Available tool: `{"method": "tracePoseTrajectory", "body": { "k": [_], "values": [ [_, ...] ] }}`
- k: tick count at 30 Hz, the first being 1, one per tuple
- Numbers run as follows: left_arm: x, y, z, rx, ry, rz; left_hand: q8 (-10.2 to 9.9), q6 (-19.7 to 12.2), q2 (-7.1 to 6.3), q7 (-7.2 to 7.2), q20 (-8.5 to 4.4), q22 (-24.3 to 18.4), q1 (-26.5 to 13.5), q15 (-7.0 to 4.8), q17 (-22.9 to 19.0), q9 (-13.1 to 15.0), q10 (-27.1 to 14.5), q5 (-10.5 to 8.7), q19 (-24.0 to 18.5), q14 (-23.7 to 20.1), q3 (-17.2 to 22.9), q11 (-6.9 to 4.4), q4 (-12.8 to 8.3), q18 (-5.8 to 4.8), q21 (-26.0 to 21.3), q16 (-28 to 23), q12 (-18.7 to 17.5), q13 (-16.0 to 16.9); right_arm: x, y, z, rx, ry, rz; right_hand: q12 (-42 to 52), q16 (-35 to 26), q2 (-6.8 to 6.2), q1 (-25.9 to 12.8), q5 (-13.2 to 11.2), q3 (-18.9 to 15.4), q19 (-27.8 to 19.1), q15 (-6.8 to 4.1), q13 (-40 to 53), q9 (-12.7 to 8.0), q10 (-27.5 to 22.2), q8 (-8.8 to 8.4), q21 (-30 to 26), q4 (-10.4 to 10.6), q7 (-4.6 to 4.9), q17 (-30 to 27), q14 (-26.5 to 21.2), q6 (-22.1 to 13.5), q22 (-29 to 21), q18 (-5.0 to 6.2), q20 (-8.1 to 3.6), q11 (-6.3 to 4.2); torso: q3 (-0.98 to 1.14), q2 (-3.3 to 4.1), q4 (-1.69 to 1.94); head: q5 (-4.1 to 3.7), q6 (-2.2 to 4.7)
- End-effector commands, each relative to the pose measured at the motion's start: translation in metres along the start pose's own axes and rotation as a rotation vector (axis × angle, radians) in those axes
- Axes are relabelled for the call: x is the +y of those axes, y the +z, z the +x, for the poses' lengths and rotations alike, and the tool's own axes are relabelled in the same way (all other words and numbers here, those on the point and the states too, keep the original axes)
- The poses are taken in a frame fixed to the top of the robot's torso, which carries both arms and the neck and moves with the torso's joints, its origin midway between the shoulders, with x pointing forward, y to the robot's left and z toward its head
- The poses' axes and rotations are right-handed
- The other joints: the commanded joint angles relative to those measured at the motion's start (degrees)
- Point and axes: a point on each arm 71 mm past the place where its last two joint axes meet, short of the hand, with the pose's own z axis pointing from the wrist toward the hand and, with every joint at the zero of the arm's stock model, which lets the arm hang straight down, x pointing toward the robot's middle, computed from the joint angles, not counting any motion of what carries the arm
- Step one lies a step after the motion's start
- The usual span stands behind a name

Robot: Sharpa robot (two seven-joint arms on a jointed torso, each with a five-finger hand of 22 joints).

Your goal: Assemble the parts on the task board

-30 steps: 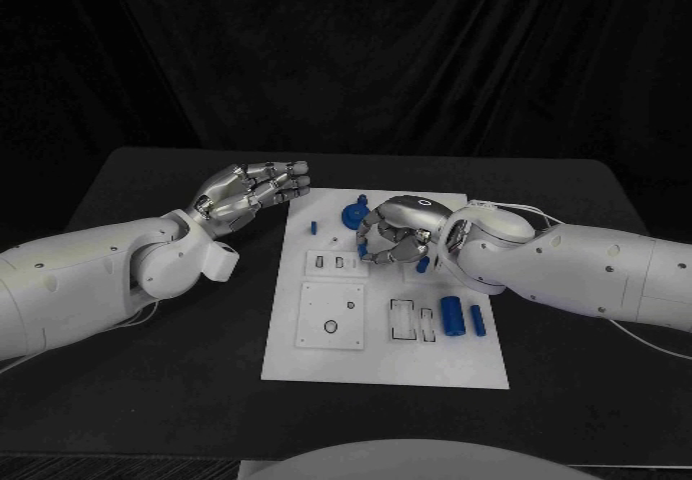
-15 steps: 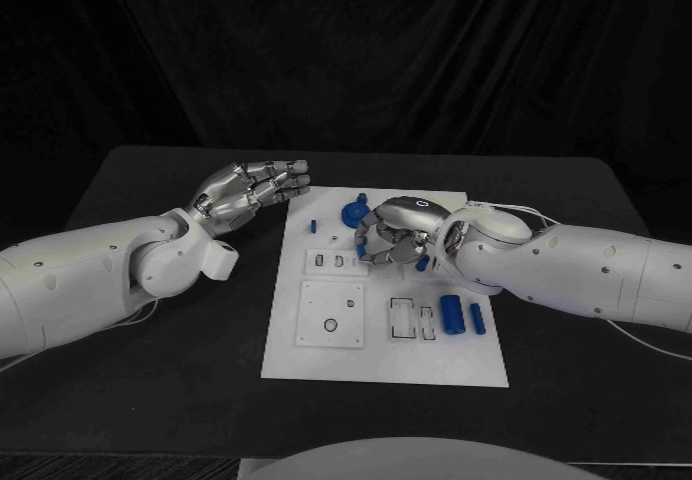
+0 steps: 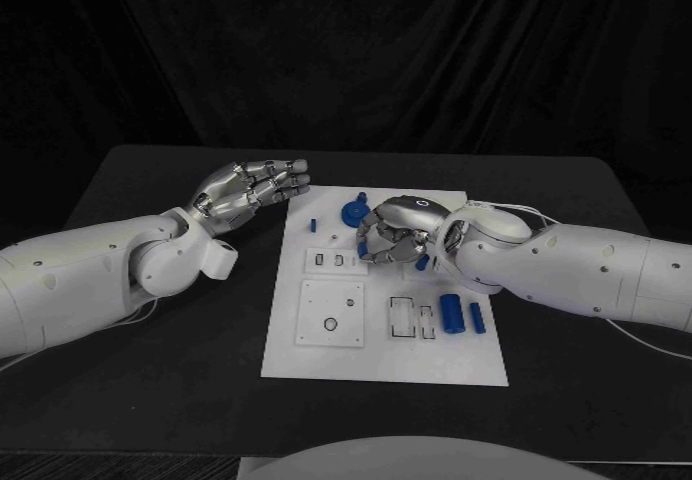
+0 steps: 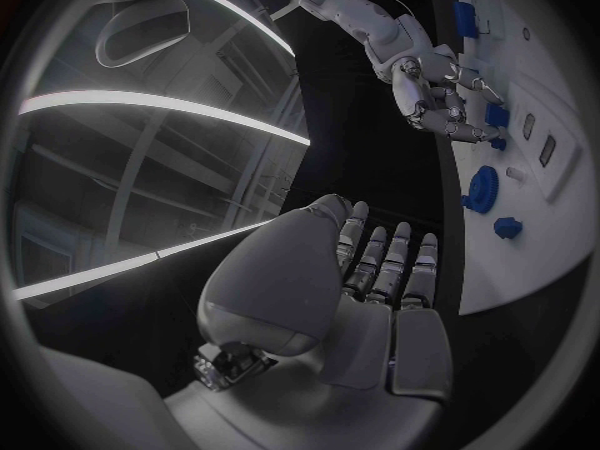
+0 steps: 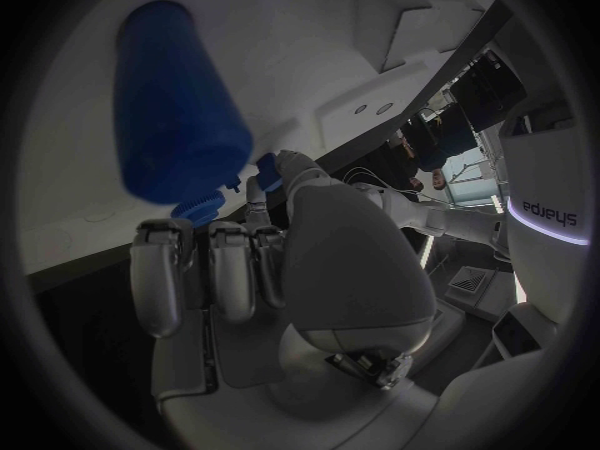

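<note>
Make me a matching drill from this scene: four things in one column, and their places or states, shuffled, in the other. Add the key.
Things:
1. left robot hand
2. right robot hand
3. blue gear
4. blue cylinder

Places or states:
A. lies near the board's right edge, beside a thinner blue pin
B. lies at the far end of the board
C. raised beside the board's left edge, holding nothing
D. curled down over the board's middle

Pairs: 1-C, 2-D, 3-B, 4-A
</note>
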Motion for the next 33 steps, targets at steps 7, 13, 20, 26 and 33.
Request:
{"method": "tracePoseTrajectory", "body": {
  "k": [7,13,20,26,33],
  "values": [
    [-0.0001,0.0005,0.0014,0.010,-0.012,0.010,0.31,-0.44,-0.55,0.02,0.04,-0.06,-0.10,-0.03,-0.09,-0.04,-0.44,0.01,-0.44,-0.51,0.35,-0.20,0.04,-0.62,-0.22,-0.41,0.03,-0.09,0.0000,0.0007,0.0020,0.009,-0.005,0.010,0.15,0.15,0.08,-1.29,-3.10,-0.26,4.72,0.13,15.10,-1.48,5.87,-1.79,-0.35,-0.68,0.42,15.10,5.96,-2.50,14.30,0.15,0.38,0.05,0.07,0.04,-0.06,-0.08,-0.10],
    [0.0001,0.0008,0.0017,0.011,-0.013,0.010,0.31,-0.44,-0.55,0.02,0.04,-0.06,-0.10,-0.03,-0.09,-0.04,-0.44,0.01,-0.44,-0.51,0.35,-0.20,0.04,-0.62,-0.22,-0.41,0.03,-0.09,0.0011,0.0015,0.0023,0.012,-0.005,0.003,0.15,0.15,0.18,-1.47,-4.10,-0.32,4.72,0.10,15.10,-1.79,5.87,-1.87,-0.35,-0.78,0.37,15.10,5.96,-2.30,14.30,0.15,0.35,0.03,0.07,0.03,-0.02,-0.15,-0.25],
    [0.0001,0.0005,0.0013,0.009,-0.012,0.010,0.31,-0.44,-0.55,0.02,0.04,-0.06,-0.10,-0.03,-0.09,-0.04,-0.44,0.01,-0.44,-0.51,0.35,-0.20,0.04,-0.62,-0.22,-0.41,0.03,-0.09,0.0007,0.0020,0.0026,0.016,-0.005,0.001,0.15,0.15,0.47,-1.25,-3.23,-0.12,4.66,0.05,15.10,-1.93,5.87,-1.14,-0.45,-1.43,0.10,15.10,5.96,-0.45,14.26,0.17,0.32,-0.08,0.06,0.01,-0.05,-0.13,-0.38],
    [0.0002,0.0005,0.0013,0.009,-0.012,0.010,0.31,-0.44,-0.55,0.02,0.04,-0.06,-0.10,-0.03,-0.09,-0.04,-0.44,0.01,-0.44,-0.51,0.35,-0.20,0.04,-0.62,-0.22,-0.41,0.03,-0.09,0.0003,0.0021,0.0021,0.011,-0.007,-0.003,0.15,0.15,-0.01,-2.46,-8.56,-0.98,4.53,-0.16,15.10,-3.71,5.87,-3.52,-0.68,-1.25,0.20,15.10,5.96,-3.48,14.18,0.24,0.14,-0.30,0.05,0.03,-0.02,-0.17,-0.42],
    [0.0000,0.0001,0.0010,0.007,-0.011,0.013,0.31,-0.51,-0.58,0.03,0.04,-0.06,-0.15,-0.08,-0.09,-0.04,-0.54,-0.03,-0.47,-0.57,0.47,-0.24,0.03,-0.60,-0.25,-0.43,-0.03,-0.10,0.0031,0.0001,-0.0017,-0.040,-0.011,-0.042,0.15,0.15,-1.70,-4.79,-18.15,-3.12,4.47,-0.44,15.10,-6.48,5.87,-6.23,-0.80,1.57,-0.19,15.10,5.96,-7.51,14.15,0.27,-0.13,-0.63,0.07,0.01,-0.03,-0.18,-0.48]
  ]
}}
